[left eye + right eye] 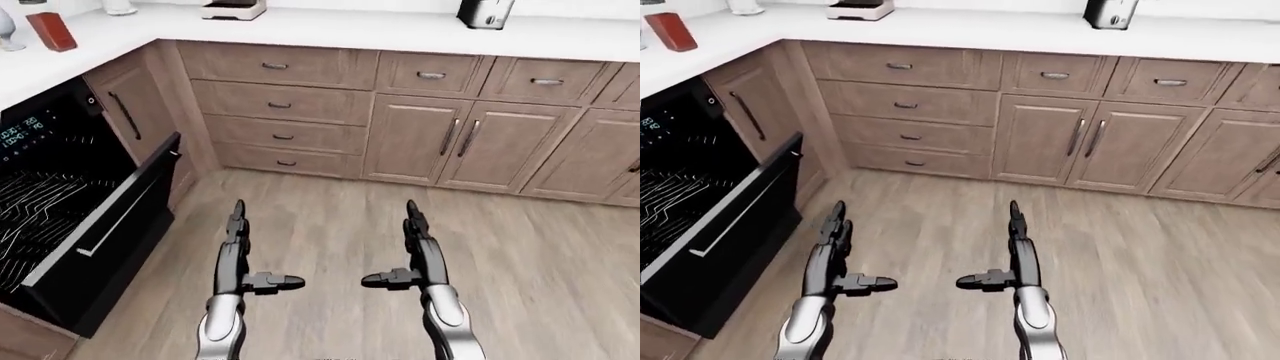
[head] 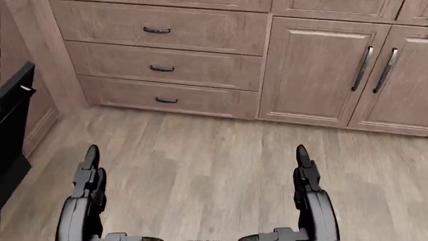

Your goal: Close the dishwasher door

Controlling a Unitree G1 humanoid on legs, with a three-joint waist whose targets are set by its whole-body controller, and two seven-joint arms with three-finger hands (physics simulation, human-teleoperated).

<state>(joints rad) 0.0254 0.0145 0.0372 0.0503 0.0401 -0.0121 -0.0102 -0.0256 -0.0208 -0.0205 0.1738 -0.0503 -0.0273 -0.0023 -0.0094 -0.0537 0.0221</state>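
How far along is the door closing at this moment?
Nothing is done yet: the dishwasher door hangs partly open at the left-eye view's left, racks exposed. Nothing in hand: the left hand and right hand are open over the floor, clear of it. Reaching and pushing it shut remain.

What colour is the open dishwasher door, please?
Black, with a pale bar handle; the dishwasher door shows best in the left-eye view.

White L-shaped countertop [image 1: 330,30], upper part of the left-eye view. On it: red upright block [image 1: 51,31], far left; white boxy appliance [image 1: 233,9]; dark metallic canister [image 1: 484,13]. Below: light brown wooden stack of 4 drawers [image 1: 282,112]; pair of brown wooden cabinet doors with dark vertical handles [image 1: 455,142]. Pale wood-plank floor [image 1: 540,255].
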